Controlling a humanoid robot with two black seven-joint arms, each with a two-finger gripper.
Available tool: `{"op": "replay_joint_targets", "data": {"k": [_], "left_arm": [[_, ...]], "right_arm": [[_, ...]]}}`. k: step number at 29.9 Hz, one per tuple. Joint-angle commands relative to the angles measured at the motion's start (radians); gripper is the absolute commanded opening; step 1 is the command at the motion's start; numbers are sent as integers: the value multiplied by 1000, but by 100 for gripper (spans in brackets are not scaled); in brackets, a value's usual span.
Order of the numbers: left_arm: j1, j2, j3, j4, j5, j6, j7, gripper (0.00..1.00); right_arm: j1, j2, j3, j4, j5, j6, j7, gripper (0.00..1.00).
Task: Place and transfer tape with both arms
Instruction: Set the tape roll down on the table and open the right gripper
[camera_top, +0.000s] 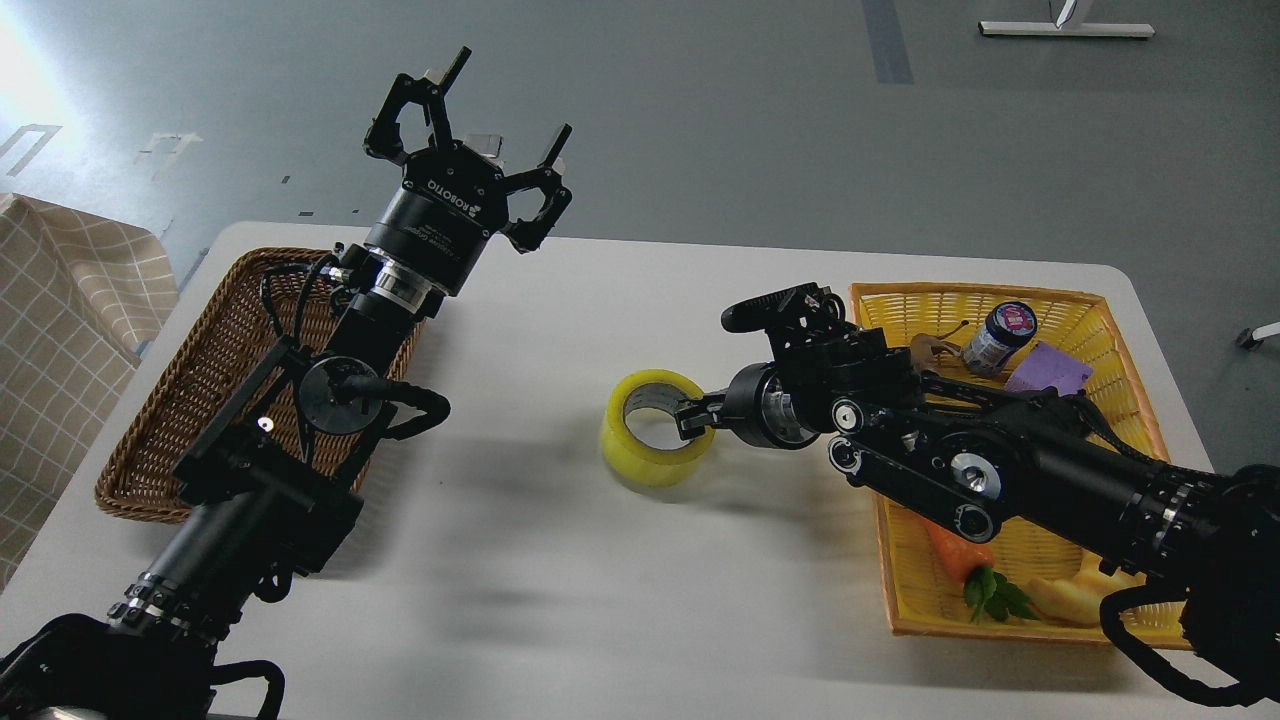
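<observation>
Seen from the head camera, a white bench (560, 560) holds a roll of yellow tape (653, 430) near its middle. The right end effector (692, 416) pinches the roll's near wall, one finger inside the core. The left end effector (478, 140) is raised beyond and to the right of a brown wicker basket (190, 400), fingers spread and empty. A yellow basket (1090, 320) sits at the right.
</observation>
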Motion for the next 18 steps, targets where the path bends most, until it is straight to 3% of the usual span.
{"op": "replay_joint_targets", "data": {"k": [1, 6, 8, 10, 11, 12, 15, 16, 18], "left_arm": [[-1, 0, 0, 0, 0, 0, 0, 98], [-1, 0, 0, 0, 0, 0, -12, 98], [1, 0, 0, 0, 0, 0, -19, 98], [1, 0, 0, 0, 0, 0, -19, 98], [1, 0, 0, 0, 0, 0, -19, 98], [-1, 0, 0, 0, 0, 0, -19, 98], [-1, 1, 0, 0, 0, 0, -19, 98], [-1, 1, 0, 0, 0, 0, -19, 98], [-1, 1, 0, 0, 0, 0, -19, 98]], "right_arm": [[1, 14, -10, -11, -19, 0, -1, 0], [1, 18, -8, -22, -19, 0, -1, 0], [1, 18, -10, -22, -19, 0, -1, 16], [1, 18, -8, -23, -19, 0, -1, 19], [1, 18, -8, -23, -19, 0, -1, 26], [1, 18, -5, -23, -18, 0, -1, 40], [2, 17, -2, -22, -13, 0, 0, 56], [4, 15, 1, -20, -12, 0, 0, 69], [7, 15, 1, -16, -10, 0, 0, 78]]}}
